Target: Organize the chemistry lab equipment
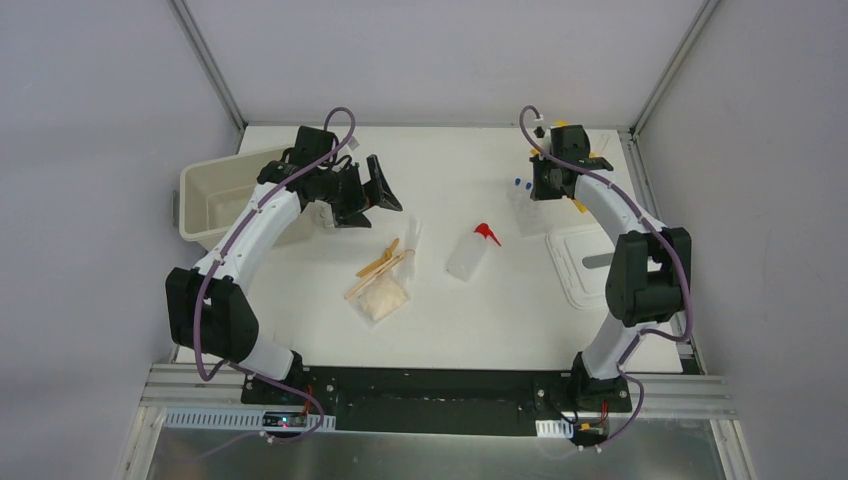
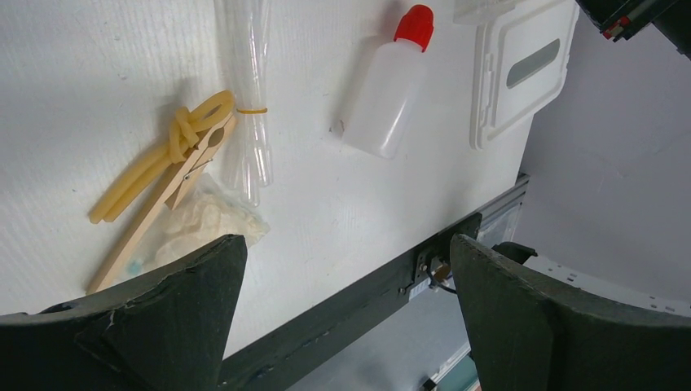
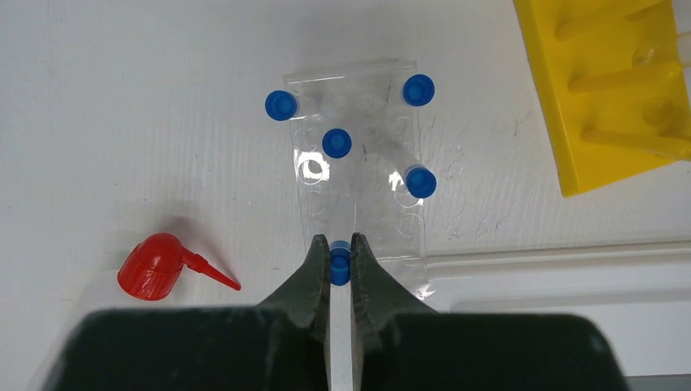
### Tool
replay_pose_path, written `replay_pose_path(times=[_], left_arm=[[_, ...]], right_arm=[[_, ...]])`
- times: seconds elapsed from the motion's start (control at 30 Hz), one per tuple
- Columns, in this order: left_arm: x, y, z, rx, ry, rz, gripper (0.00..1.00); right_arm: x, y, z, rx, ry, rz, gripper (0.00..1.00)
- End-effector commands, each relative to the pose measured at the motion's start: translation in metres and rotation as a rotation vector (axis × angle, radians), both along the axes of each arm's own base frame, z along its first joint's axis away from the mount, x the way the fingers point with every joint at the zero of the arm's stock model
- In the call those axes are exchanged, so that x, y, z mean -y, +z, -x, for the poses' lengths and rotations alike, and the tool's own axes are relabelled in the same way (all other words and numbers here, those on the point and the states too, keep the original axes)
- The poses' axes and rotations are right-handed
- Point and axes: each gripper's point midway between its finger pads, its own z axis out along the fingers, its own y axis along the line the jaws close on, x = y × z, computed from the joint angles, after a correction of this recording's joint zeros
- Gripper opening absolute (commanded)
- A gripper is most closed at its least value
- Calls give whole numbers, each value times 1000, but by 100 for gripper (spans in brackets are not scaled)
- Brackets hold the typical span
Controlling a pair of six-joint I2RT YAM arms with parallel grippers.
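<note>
My right gripper [image 3: 340, 262] is shut on a small blue-capped tube [image 3: 340, 269], above the far half of a clear holed tray [image 3: 358, 208]. Several more blue-capped tubes [image 3: 336, 143] stand in that tray. The yellow rack [image 3: 603, 90] lies to its right. The squeeze bottle [image 1: 468, 254] with its red nozzle [image 3: 155, 265] lies on its side at mid-table. My left gripper [image 2: 349, 244] hangs open and empty over the table, near the wooden peg [image 2: 163, 204], a coil of yellow tubing [image 2: 175, 147], banded clear tubes [image 2: 248, 106] and the beige packet [image 2: 204, 228].
The cream bin [image 1: 205, 185] stands at the far left edge, behind the left arm. The white lid [image 1: 575, 265] lies flat at the right, next to the right arm's elbow. The table's front rail [image 2: 391, 285] runs along the near edge.
</note>
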Motion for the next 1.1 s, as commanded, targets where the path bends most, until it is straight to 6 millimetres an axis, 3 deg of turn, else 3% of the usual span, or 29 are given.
replay_pose_path(times=[0.0,0.43,0.67,1.07], left_arm=[[-1,10,-5,45,-13,-25,99],[-3,6,-6,44,-18,-42,99],[-5,3,-6,44,-20,-53,99],[-12,-5,-15,81,-35,-118,99]], right_arm=[[1,-4,-11,6,5,27,0],[9,-20,-21,-16,7,86,0],[19,-20,-41,-7,-9,80,0],[10,-10,-79,36,23,44,4]])
